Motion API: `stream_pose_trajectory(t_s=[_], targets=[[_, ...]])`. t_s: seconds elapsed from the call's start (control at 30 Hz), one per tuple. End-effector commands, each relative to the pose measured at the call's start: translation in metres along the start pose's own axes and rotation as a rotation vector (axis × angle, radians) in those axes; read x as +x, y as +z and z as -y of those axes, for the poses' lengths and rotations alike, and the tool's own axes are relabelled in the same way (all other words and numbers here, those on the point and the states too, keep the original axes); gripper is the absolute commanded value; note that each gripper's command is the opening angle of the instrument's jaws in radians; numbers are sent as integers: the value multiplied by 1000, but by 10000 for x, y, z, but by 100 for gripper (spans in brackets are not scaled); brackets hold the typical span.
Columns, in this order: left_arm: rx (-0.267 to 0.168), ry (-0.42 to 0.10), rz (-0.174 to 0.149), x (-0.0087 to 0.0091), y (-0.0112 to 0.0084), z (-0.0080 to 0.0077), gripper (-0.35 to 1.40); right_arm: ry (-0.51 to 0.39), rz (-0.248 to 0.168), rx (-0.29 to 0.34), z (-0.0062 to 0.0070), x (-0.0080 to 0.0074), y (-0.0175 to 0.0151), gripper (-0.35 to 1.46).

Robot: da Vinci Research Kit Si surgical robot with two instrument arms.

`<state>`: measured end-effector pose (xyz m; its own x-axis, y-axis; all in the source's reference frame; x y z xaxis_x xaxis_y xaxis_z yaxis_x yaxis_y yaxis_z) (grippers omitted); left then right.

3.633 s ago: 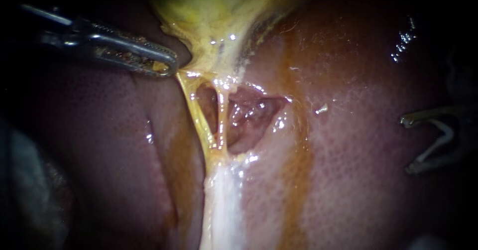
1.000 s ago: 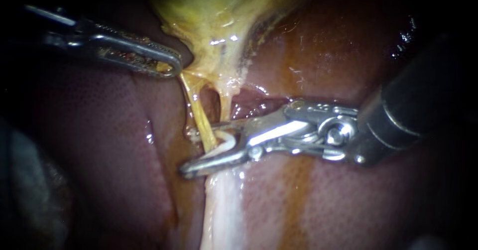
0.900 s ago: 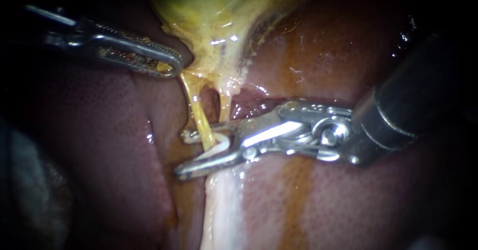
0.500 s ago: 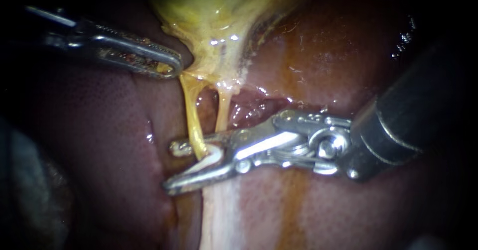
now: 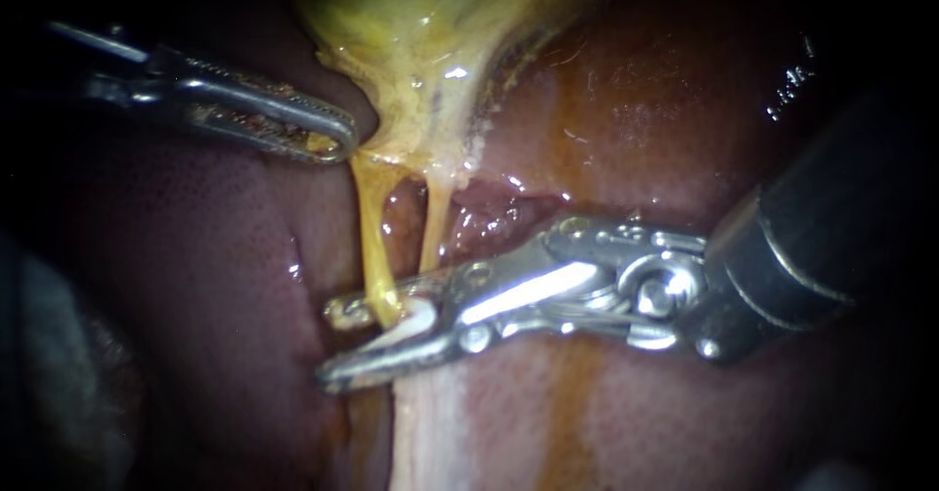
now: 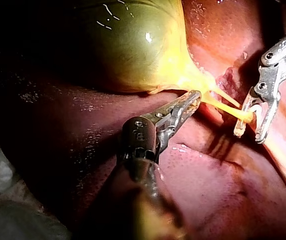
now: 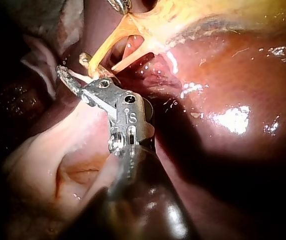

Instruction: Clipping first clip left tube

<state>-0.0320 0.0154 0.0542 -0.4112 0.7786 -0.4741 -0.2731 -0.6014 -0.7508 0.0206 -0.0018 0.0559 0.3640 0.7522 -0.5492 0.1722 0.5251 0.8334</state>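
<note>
1. At the far left, the left instrument (image 5: 335, 139) comes in over the dark liver (image 5: 196, 256). Its pincer is clamped on the yellow tissue at the neck of the gallbladder (image 5: 421, 31).
2. Two yellow strands hang from that neck. The left tube (image 5: 372, 227) is stretched taut, with the thinner right tube (image 5: 430, 227) just beside it.
3. Low on the left tube sits a white clip (image 5: 411, 317).
4. The right instrument (image 5: 330, 344) reaches across from the right. Its pincer stands apart with the clip seated between its two halves, and the left tube passes through the gap.
</note>
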Motion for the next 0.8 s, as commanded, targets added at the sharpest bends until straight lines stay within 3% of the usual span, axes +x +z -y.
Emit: stream_pose_trajectory(t_s=[0.03,0.27,0.37,0.8], targets=[[0,0,0,0,0,0,-35,-1,0,1,0,0,0,4],[0,0,0,0,0,0,-35,-1,-1,-1,0,-1,-2,-16],[0,0,0,0,0,0,-35,16,0,0,1,-2,-5,-35],[0,0,0,1,1,0,-35,31,9,0,3,-8,-9,-35]])
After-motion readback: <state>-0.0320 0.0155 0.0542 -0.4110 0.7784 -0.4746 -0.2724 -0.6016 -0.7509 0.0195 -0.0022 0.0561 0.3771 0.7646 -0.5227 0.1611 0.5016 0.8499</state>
